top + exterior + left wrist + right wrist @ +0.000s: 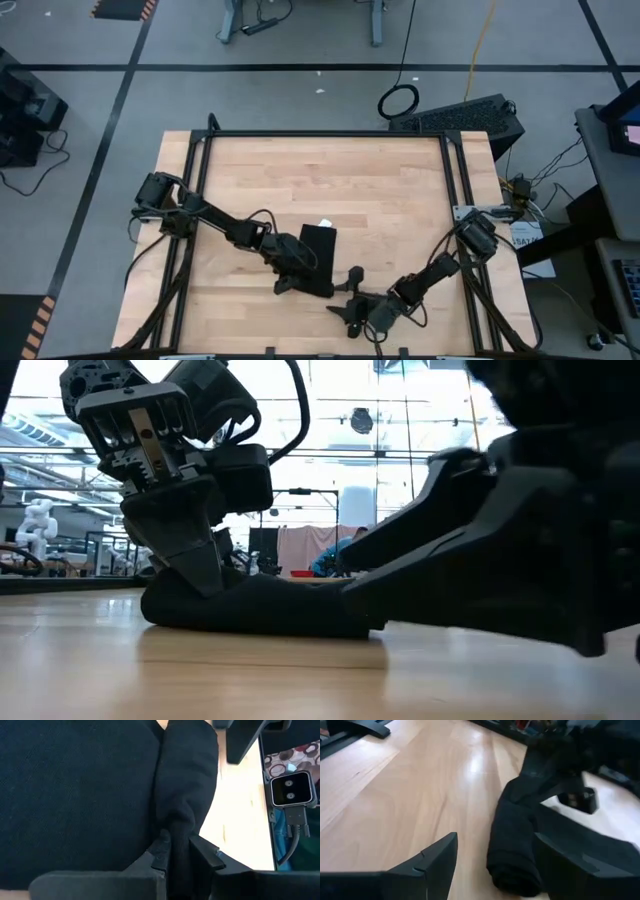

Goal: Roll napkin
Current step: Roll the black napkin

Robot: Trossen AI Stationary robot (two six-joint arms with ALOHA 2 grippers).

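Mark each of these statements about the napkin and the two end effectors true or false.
1. The napkin is black. True.
2. The left end effector pinches a rolled fold of the napkin. True.
3. The right end effector is shut tight on the cloth. False: its fingers stand apart, with the roll's end between them.
4. The napkin lies spread out flat. False: one edge is bunched into a roll.
5. The napkin lies on a wooden table. True.
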